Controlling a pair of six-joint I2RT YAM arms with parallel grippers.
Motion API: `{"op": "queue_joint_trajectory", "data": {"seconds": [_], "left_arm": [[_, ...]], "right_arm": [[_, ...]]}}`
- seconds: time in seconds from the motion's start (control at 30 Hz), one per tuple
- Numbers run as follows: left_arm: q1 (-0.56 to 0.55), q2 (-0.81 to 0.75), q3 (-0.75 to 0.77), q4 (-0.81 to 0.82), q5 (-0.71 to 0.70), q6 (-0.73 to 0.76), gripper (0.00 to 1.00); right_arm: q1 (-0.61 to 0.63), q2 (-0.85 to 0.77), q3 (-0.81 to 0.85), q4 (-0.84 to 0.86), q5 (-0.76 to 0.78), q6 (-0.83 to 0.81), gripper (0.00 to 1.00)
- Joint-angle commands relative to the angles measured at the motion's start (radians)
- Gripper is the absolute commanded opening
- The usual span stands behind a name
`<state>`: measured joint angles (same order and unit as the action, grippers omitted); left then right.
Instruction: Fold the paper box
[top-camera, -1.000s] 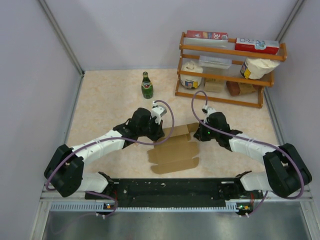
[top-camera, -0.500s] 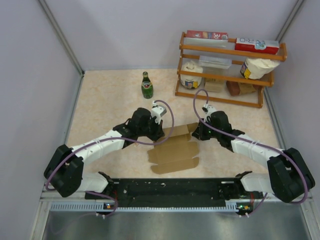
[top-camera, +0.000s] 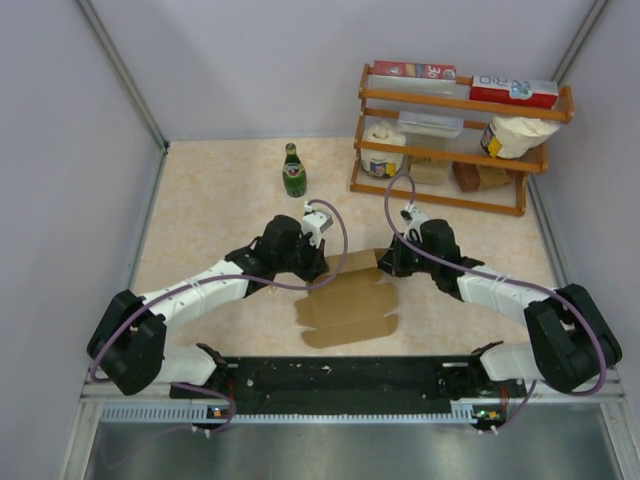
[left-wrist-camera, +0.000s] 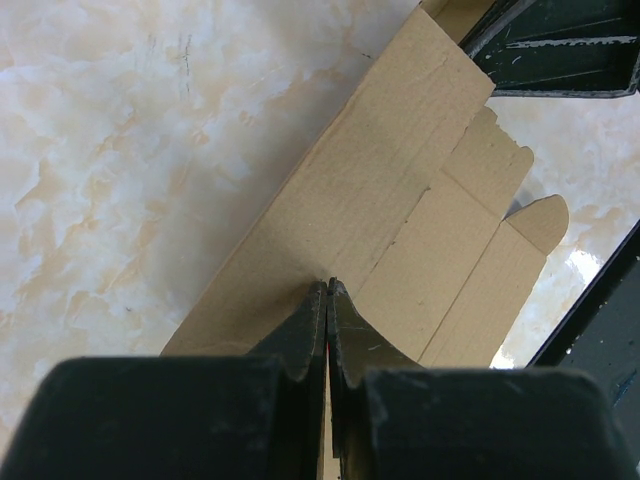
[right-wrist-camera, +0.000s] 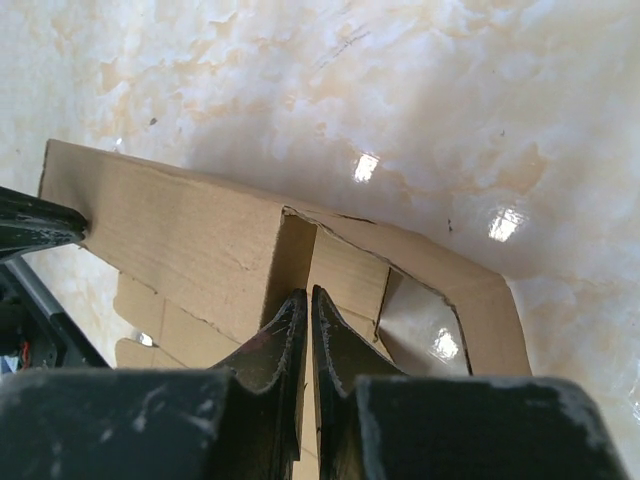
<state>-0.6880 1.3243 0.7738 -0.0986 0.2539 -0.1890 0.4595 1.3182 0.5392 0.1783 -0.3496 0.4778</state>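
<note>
A: Left side?
B: I read my left fingers (left-wrist-camera: 298, 335) as closed tight, pinching the raised rear panel of the paper box (top-camera: 345, 300).
A: Box position?
B: Mostly flat on the tabletop (top-camera: 210, 210), between both arms.
A: Right side?
B: Right fingers (right-wrist-camera: 272, 345) fully closed, nipping that panel's far end.

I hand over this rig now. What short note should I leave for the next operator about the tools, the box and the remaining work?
Left tool: shut, pinching the left end of the far long panel of the paper box.
Right tool: shut on the right end of that panel, by the end flap.
Box: between the arms on the table, mostly flat.
Done: the far panel is partly raised.
Left: near panels, end flaps, closing.
</note>
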Motion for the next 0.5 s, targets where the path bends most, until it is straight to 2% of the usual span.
{"op": "queue_joint_trajectory", "data": {"seconds": [0.0,0.3,0.37,0.47], "left_arm": [[-0.001,-0.016,-0.007,0.017,0.013,-0.012,0.00],[-0.002,-0.014,-0.010,0.019,0.015,-0.015,0.00],[-0.002,-0.016,-0.013,0.022,0.015,-0.015,0.00],[-0.002,-0.020,-0.016,0.023,0.015,-0.017,0.00]], "right_arm": [[-0.027,0.007,0.007,0.093,-0.069,0.036,0.04],[-0.071,0.024,-0.025,0.167,-0.158,0.093,0.04],[-0.076,0.009,-0.024,0.144,-0.149,0.079,0.05],[-0.078,-0.049,0.010,0.006,-0.085,0.019,0.11]]}}
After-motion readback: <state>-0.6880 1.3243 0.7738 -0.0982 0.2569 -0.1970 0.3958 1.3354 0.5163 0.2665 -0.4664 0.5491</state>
